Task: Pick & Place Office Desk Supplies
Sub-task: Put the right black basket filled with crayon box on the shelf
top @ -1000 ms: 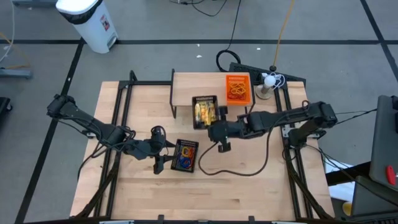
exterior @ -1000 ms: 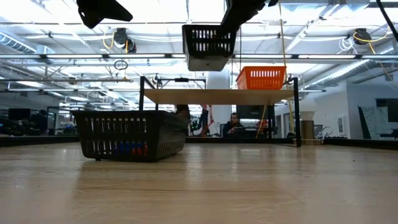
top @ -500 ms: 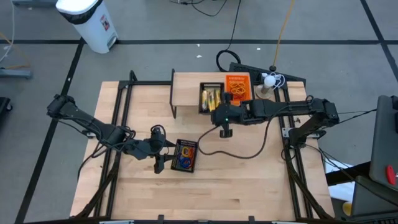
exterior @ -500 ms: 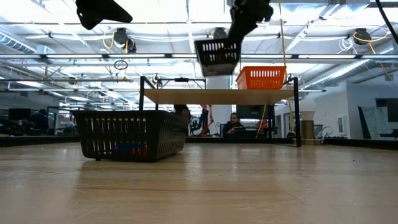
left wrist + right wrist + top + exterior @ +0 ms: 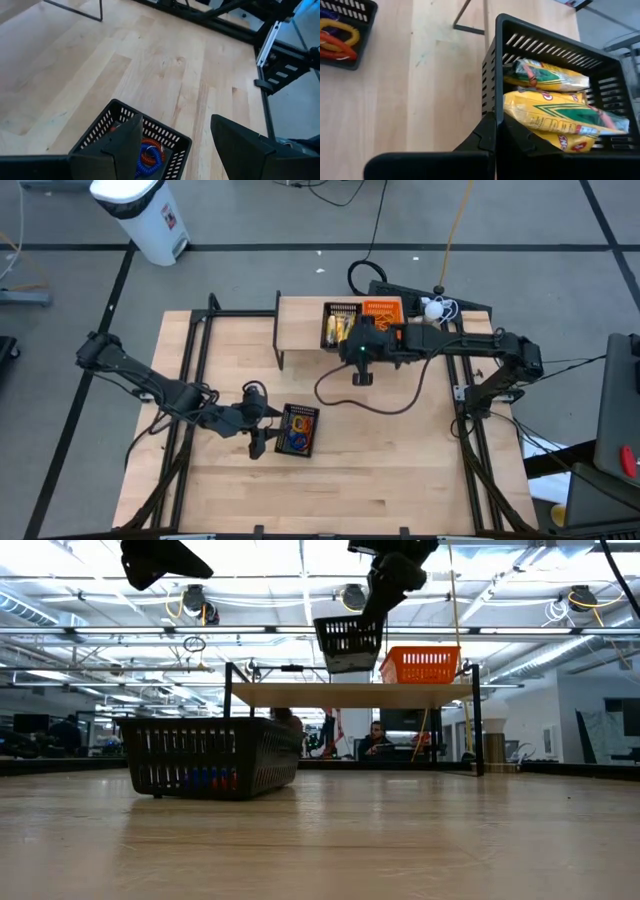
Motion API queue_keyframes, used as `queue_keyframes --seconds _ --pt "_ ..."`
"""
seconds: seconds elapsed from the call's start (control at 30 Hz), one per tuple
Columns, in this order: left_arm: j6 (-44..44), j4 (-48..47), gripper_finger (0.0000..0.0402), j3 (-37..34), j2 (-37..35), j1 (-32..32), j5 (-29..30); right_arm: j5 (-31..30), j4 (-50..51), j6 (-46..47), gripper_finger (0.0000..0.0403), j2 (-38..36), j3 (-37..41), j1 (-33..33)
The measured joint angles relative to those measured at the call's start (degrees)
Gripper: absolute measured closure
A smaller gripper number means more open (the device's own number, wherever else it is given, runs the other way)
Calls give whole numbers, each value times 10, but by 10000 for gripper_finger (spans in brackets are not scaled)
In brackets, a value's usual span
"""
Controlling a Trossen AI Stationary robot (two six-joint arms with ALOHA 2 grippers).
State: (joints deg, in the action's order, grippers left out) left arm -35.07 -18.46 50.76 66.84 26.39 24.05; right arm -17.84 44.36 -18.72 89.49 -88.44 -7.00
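A black mesh basket [image 5: 340, 328] with yellow packets [image 5: 545, 112] hangs above the raised wooden shelf [image 5: 300, 325], with my right gripper [image 5: 352, 348] shut on it. An orange basket [image 5: 382, 316] of rubber bands stands on that shelf beside it. A second black basket [image 5: 298, 430], holding coiled red, blue and orange bands [image 5: 148, 152], sits on the table. My left gripper [image 5: 265, 425] hovers open at that basket's left side, its fingers [image 5: 125, 145] well above the rim. My right gripper grips the basket's wall [image 5: 490, 107] near a corner, one finger [image 5: 520, 140] inside and the other outside. The fingers slant down from the table's right side. The basket [image 5: 350, 640] hangs roughly level, clear of the shelf [image 5: 350, 694].
The shelf stands on thin black legs [image 5: 229, 700] at the table's far middle. A cable [image 5: 345, 395] loops across the table below my right arm. Bare wood [image 5: 380, 480] spreads over the near half of the table.
My right gripper has carried the basket of yellow packets toward the table's far edge, from over the shelf's near edge to above the shelf beside the orange basket. The basket has stayed lifted and level. The left arm has kept its place.
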Motion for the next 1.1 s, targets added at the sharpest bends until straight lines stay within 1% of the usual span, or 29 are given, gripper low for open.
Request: queue_keyframes --seconds 0.13,0.27,0.4,0.63,0.77,1.03,1.1 --pt "-1 0 165 0 12 0 0 18 -7 -7 400 0 0 -14" --pt "-2 1 165 0 29 0 -1 22 -13 -18 400 0 0 -24" --pt "-17 3 165 0 41 0 -1 61 -12 -30 400 0 0 -38" --pt "-43 6 165 0 41 0 0 65 -16 -35 399 0 0 -56" --pt "-47 9 165 0 41 0 0 107 -16 -35 399 0 0 -69" --pt "-47 9 165 0 41 0 0 107 -16 -35 399 0 0 -77" --pt "-45 10 165 0 41 0 -1 117 -16 -34 399 0 0 -77"
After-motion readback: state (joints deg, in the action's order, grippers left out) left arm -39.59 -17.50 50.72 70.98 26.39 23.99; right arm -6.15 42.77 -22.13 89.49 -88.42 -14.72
